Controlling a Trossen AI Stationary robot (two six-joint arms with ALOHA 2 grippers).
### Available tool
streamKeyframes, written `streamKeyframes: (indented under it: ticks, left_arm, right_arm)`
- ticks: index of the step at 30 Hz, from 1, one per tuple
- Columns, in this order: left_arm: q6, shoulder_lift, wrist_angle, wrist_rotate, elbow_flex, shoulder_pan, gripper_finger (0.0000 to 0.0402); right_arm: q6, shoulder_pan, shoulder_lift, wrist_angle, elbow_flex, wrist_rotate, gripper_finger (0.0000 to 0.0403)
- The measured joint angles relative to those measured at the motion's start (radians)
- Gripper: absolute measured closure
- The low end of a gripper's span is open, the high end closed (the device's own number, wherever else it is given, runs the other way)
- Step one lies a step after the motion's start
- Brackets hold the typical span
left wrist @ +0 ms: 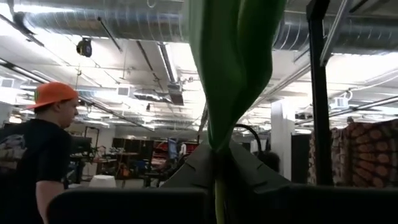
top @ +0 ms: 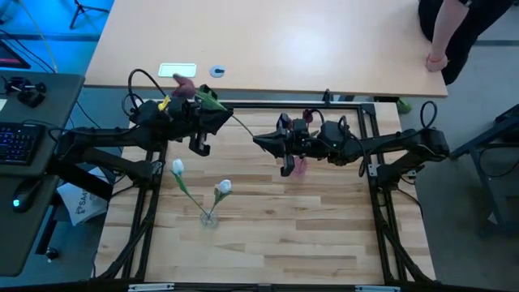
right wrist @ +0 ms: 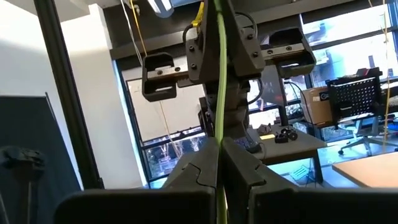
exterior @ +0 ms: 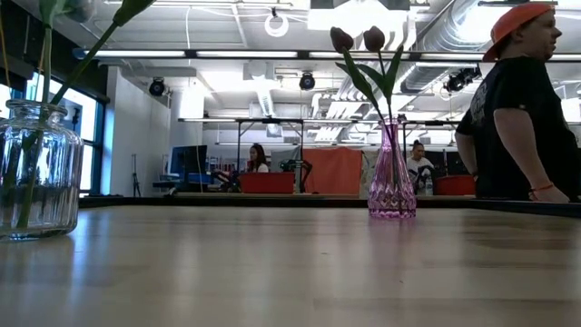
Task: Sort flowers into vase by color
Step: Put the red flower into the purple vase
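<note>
From above, the left hand (top: 217, 113) and the right hand (top: 261, 143) both clench one green stem (top: 241, 126) over the table (top: 284, 235), its dark red head (top: 185, 83) beyond the left arm, while two white tulips (top: 178, 167) stand in a clear vase (top: 209, 217). The low view shows two dark red tulips (exterior: 356, 39) in a pink vase (exterior: 392, 182) (a person (exterior: 522, 109) stands behind). Each wrist view shows that hand's fingers (right wrist: 199, 174) pinched on the stem.

Bright overhead lights – glare, blurred foreground.
</note>
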Motion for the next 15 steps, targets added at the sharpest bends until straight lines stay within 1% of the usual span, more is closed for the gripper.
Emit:
streamKeyframes:
  ticks: [4,7,10,12,15]
  left_arm:
    - [-0.027,-0.009,-0.018,0.007,0.001,0.014,0.0397]
    - [-0.046,-0.025,-0.048,0.030,0.001,0.026,0.0398]
    - [-0.056,-0.061,-0.157,0.059,0.001,0.042,0.0400]
    - [-0.057,-0.093,-0.248,0.065,0.000,0.052,0.0400]
    - [-0.056,-0.136,-0.340,0.068,0.000,0.064,0.0401]
  right_arm:
    - [0.032,0.000,0.000,0.019,0.000,-0.041,0.0398]
    - [0.093,-0.001,-0.001,0.026,0.000,-0.018,0.0378]
    - [0.112,-0.007,-0.008,0.025,0.000,-0.013,0.0340]
    - [0.113,-0.008,-0.019,0.019,0.000,-0.011,0.0309]
    - [0.107,-0.008,-0.044,0.002,0.000,-0.007,0.0258]
